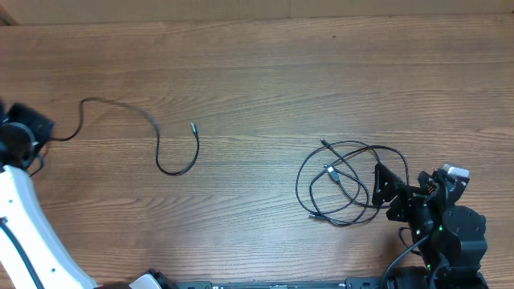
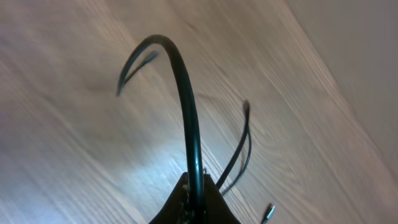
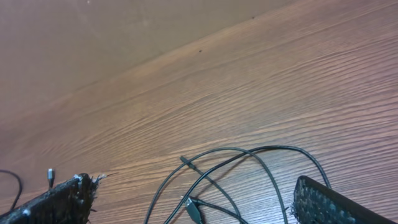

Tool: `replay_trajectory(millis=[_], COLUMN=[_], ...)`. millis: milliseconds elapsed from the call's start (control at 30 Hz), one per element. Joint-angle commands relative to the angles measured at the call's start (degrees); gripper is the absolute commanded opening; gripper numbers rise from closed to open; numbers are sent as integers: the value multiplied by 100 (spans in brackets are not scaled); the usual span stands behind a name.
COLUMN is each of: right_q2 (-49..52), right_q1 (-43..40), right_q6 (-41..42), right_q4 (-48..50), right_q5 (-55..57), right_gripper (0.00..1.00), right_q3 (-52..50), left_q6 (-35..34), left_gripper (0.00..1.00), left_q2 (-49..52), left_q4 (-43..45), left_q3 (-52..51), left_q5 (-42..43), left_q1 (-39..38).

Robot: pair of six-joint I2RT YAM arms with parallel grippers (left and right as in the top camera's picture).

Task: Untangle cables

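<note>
Left claw (image 1: 30, 132): clenched on lone cable (image 1: 157, 154) | Right claw (image 1: 384, 193): released, cable tangle (image 1: 332, 173) just ahead of it | Bench (image 1: 257, 72): wood

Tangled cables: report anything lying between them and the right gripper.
Nothing visible does. The right gripper is open at the tangle's right edge, with strands showing between its fingers on the bare table.

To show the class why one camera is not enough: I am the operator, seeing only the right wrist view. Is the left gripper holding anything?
Observer: Yes. The left gripper is shut on one end of a single black cable, at the far left of the table.
Operator: Is it joined to the tangle before me?
Observer: No. Overhead, the tangled bundle lies apart from it, bare wood between them.
</note>
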Motion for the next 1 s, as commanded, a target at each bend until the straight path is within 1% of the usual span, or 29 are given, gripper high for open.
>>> replay_trajectory(millis=[0, 167, 433, 600, 967], right_q2=[-55, -55, -55, -55, -55], right_q1=[-42, -42, -42, -42, -42], right_q6=[85, 306, 302, 302, 302], right_q4=[-50, -66, -92, -131, -129], right_q5=[-149, -151, -149, -149, -149], right_gripper=[100, 100, 100, 100, 100], right_q3=[70, 70, 70, 70, 70], left_q6=[-109, -105, -15, 90, 92], left_gripper=[4, 4, 4, 4, 4], left_q2=[-109, -109, -109, -109, -107], left_q4=[46, 68, 214, 214, 166], left_q3=[74, 74, 74, 74, 74], left_q5=[-13, -9, -70, -428, -426], left_q1=[529, 914, 925, 925, 925])
